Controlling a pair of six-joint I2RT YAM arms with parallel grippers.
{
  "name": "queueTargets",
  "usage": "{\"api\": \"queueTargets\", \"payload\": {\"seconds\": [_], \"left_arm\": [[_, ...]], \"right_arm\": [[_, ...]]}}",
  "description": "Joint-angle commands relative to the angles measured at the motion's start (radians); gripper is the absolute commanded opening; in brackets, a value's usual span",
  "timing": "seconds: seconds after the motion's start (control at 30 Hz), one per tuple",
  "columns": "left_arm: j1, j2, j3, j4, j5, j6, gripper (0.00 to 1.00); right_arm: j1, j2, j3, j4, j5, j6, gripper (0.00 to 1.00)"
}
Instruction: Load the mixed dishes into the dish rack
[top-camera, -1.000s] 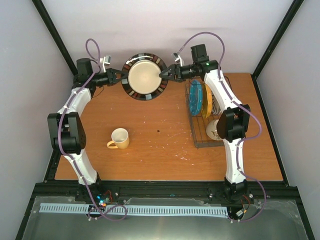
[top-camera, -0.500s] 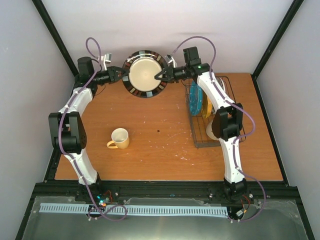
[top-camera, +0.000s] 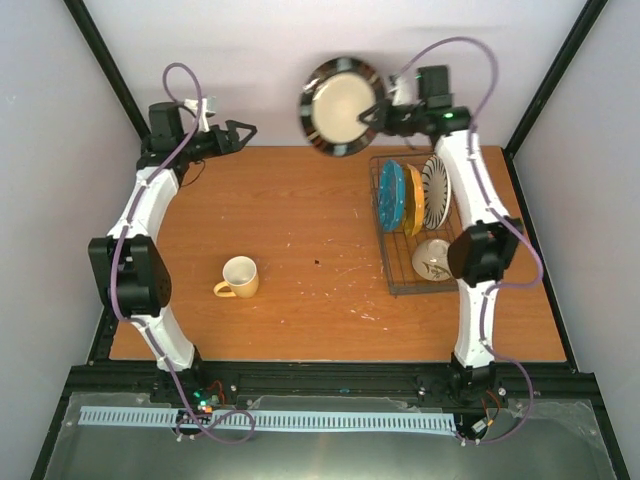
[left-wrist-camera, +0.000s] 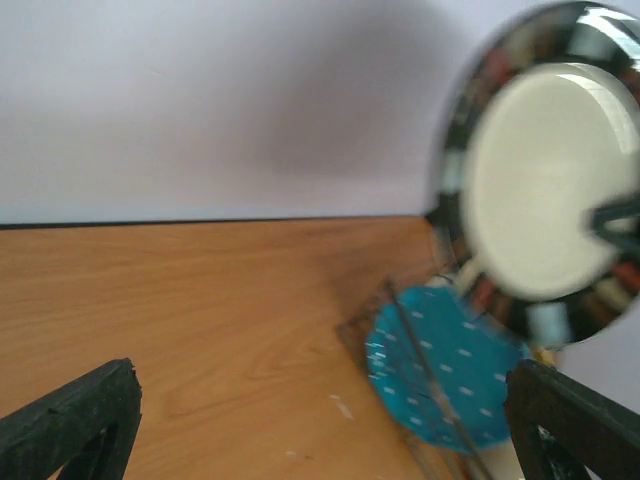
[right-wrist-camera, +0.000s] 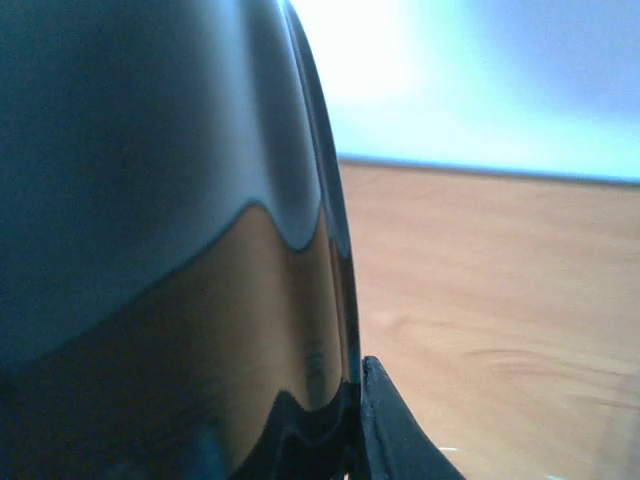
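A plate with a dark patterned rim and cream centre (top-camera: 340, 105) hangs in the air by the back wall, left of the dish rack (top-camera: 398, 280). My right gripper (top-camera: 372, 113) is shut on its right rim; in the right wrist view the glossy underside (right-wrist-camera: 170, 250) fills the left, pinched against one finger (right-wrist-camera: 395, 430). My left gripper (top-camera: 248, 129) stands open and empty at the back left, apart from the plate (left-wrist-camera: 545, 170). The rack holds a teal plate (top-camera: 391, 195), an orange plate (top-camera: 413, 200), a striped plate (top-camera: 436, 192) and a cream bowl (top-camera: 430, 258). A yellow mug (top-camera: 240, 277) stands on the table.
The rack sits at the table's right side under the right arm's forearm. The left wrist view shows the teal plate (left-wrist-camera: 450, 365) behind a rack wire (left-wrist-camera: 415, 340). Black frame posts rise at both back corners.
My left gripper has let go of the plate, opened wide and drawn back left. My right gripper shut on the plate's rim and carried it up and right, toward the rack.
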Motion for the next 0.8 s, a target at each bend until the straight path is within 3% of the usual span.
{"api": "queueTargets", "payload": {"seconds": [0.0, 0.17, 0.5, 0.77], "left_arm": [[0.034, -0.117, -0.046, -0.015, -0.285, 0.107, 1.00], [0.066, -0.107, -0.053, -0.079, -0.337, 0.163, 1.00], [0.074, -0.049, -0.080, -0.066, -0.295, 0.142, 1.00], [0.074, -0.036, -0.080, -0.081, -0.298, 0.160, 1.00]], "right_arm": [[-0.090, -0.259, 0.062, -0.073, 0.410, -0.154, 0.03], [-0.124, -0.384, -0.035, -0.155, 0.802, -0.245, 0.03], [-0.164, -0.506, -0.248, -0.192, 1.196, -0.329, 0.03], [-0.217, -0.508, -0.331, -0.237, 1.212, -0.346, 0.03]]}}
